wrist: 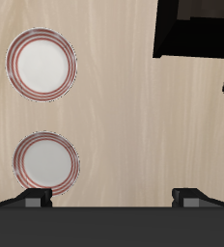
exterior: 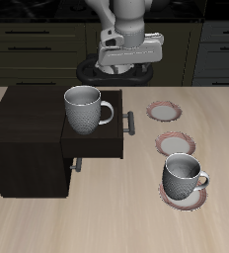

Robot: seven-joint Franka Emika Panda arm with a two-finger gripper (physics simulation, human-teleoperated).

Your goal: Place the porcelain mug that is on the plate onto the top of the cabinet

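The porcelain mug (exterior: 183,176) stands upright on the plate (exterior: 186,195) near the table's front edge, handle toward the side away from the cabinet. The cabinet (exterior: 28,133) is dark brown with a part pulled out toward the plates. A look-alike mug (exterior: 84,107) stands on that cabinet, on or above the pulled-out part; I cannot tell which. My gripper (exterior: 129,61) hangs high at the table's back, far from both mugs. In the wrist view my gripper (wrist: 112,198) is open and empty, and a corner of the cabinet (wrist: 196,29) shows.
Two empty red-rimmed plates (exterior: 167,111) (exterior: 175,143) lie between the gripper and the mug's plate; they also show in the wrist view (wrist: 42,64) (wrist: 45,160). Silver bar handles (exterior: 129,121) stick out of the cabinet. Dark kitchen cupboards stand behind the table.
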